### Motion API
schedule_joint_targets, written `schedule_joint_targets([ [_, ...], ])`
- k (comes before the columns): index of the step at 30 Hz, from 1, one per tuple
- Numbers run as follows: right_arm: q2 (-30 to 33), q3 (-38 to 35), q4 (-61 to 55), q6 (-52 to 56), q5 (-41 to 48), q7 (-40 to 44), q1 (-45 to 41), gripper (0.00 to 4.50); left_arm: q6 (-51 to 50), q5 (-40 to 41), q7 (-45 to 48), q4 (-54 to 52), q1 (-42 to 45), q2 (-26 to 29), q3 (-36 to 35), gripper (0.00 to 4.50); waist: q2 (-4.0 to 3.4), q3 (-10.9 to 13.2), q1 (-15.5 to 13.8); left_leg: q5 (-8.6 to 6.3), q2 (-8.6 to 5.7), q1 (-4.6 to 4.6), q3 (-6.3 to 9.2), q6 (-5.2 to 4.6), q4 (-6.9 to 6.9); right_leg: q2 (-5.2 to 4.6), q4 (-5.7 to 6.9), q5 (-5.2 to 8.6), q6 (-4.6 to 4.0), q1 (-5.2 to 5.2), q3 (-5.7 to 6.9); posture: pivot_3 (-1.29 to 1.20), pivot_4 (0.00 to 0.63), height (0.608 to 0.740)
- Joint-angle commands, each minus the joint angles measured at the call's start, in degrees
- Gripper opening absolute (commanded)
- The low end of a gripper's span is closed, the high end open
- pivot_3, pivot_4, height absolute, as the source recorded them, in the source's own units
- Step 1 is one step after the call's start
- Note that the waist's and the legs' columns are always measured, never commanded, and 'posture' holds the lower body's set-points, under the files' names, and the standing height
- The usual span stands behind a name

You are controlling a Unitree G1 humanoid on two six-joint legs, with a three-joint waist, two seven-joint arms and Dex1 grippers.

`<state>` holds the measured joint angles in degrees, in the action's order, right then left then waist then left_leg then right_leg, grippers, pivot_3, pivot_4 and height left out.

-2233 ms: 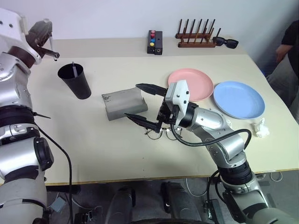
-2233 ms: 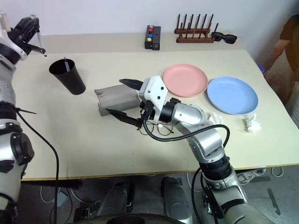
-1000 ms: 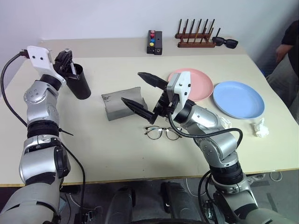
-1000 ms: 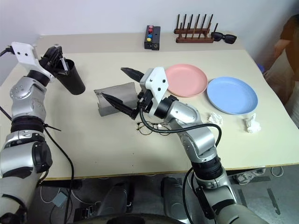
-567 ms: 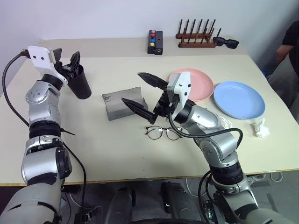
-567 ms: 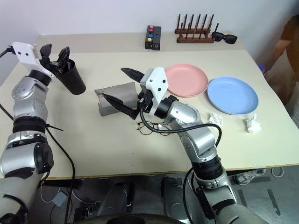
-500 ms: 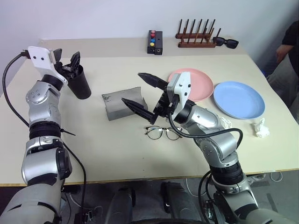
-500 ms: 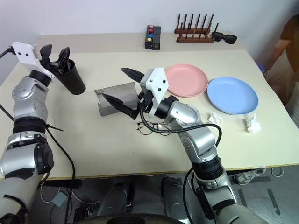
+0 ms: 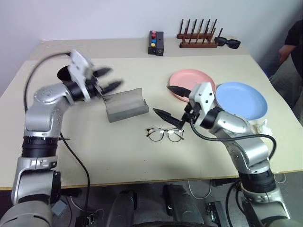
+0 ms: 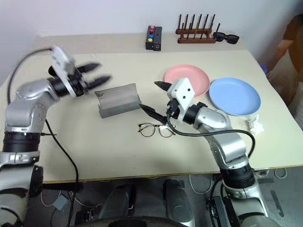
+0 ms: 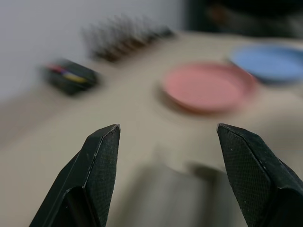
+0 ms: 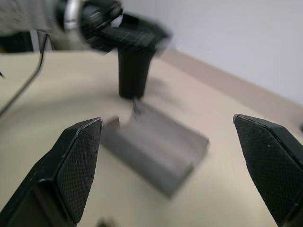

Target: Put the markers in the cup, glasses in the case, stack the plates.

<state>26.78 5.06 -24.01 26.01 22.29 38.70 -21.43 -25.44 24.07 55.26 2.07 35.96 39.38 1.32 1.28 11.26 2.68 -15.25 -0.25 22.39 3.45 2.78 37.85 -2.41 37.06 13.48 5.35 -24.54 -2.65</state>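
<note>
The grey case (image 9: 125, 104) lies unfolded at mid-table, with the dark-rimmed glasses (image 9: 164, 134) flat on the table just in front of it. My left gripper (image 9: 106, 80) hovers open and empty over the case's left end. It hides most of the black cup (image 12: 135, 71) behind it. The markers are hidden. My right gripper (image 9: 170, 101) hangs open and empty between the case and the pink plate (image 9: 187, 78), a little above the glasses. The blue plate (image 9: 241, 99) lies beside the pink one, apart from it.
At the back edge stand a black button box (image 9: 156, 42), a wooden peg rack (image 9: 199, 38) and black sunglasses (image 9: 228, 42). A crumpled tissue (image 9: 262, 128) lies by the blue plate. A person stands at the far right.
My left gripper opened over the cup, then swung right to the case's left end. My right gripper, still open, drew right and down, away from the case toward the pink plate.
</note>
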Motion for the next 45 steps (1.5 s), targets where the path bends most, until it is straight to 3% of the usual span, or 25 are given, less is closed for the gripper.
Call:
schedule_joint_targets([
  [1,0.73,-0.82,-5.11,0.38,1.16,-0.03,1.05,4.50,-1.39,-3.53,3.55,-2.90,0.08,2.57,4.68,3.29,0.00,0.00,-0.12,0.00,0.00,0.00,0.01,0.00,0.00,0.03,0.00,0.01,-0.01,0.00,0.01,0.00,0.150,0.735],
  [15,-1.00,2.17,-12.58,1.77,-2.15,-6.62,6.83,4.50,2.42,-18.92,10.49,12.52,5.58,2.48,16.96,3.29,0.00,0.00,-0.41,0.00,-0.02,0.06,-0.03,0.00,0.03,-0.01,-0.09,0.09,-0.11,-0.01,-0.02,0.00,0.150,0.735],
  [18,-0.90,2.32,-12.97,1.84,-1.97,-6.75,6.61,4.50,2.10,-19.83,11.55,12.92,5.29,1.13,17.88,2.56,0.00,0.00,-0.41,0.00,-0.02,0.06,-0.04,0.00,0.03,-0.02,-0.08,0.08,-0.10,-0.01,-0.01,0.00,0.150,0.735],
  [23,0.26,1.49,-12.49,1.12,-1.73,-5.57,6.66,4.50,3.45,-22.61,11.66,12.20,4.18,1.02,19.03,0.12,0.01,-0.01,-0.36,0.00,-0.02,0.04,-0.03,0.00,0.02,-0.02,-0.08,0.04,-0.03,-0.01,-0.02,0.00,0.150,0.735],
  [29,0.49,1.60,-13.22,1.23,-1.62,-5.53,7.39,4.50,6.31,-24.29,12.55,12.55,3.44,4.50,17.23,0.05,0.01,-0.01,-0.10,0.00,0.00,0.04,-0.03,0.00,0.02,-0.01,-0.08,0.04,-0.03,0.00,-0.02,0.00,0.150,0.735],
  [38,0.85,1.20,-13.41,1.35,-1.30,-5.28,8.13,4.50,7.08,-15.68,24.85,0.02,-4.62,15.08,11.85,0.05,-0.01,0.01,-0.41,-0.01,0.07,0.04,-0.05,-0.01,-0.01,-0.04,-0.07,0.14,-0.20,-0.04,-0.02,0.00,0.150,0.735],
  [45,1.00,1.20,-12.32,1.14,-0.83,-4.23,7.59,4.50,6.64,-16.03,22.57,-7.60,-11.55,16.31,10.81,0.05,0.00,0.00,-0.65,-0.01,0.06,0.09,-0.08,-0.01,0.06,-0.11,-0.18,0.17,-0.23,0.02,-0.05,0.00,0.150,0.735],
])
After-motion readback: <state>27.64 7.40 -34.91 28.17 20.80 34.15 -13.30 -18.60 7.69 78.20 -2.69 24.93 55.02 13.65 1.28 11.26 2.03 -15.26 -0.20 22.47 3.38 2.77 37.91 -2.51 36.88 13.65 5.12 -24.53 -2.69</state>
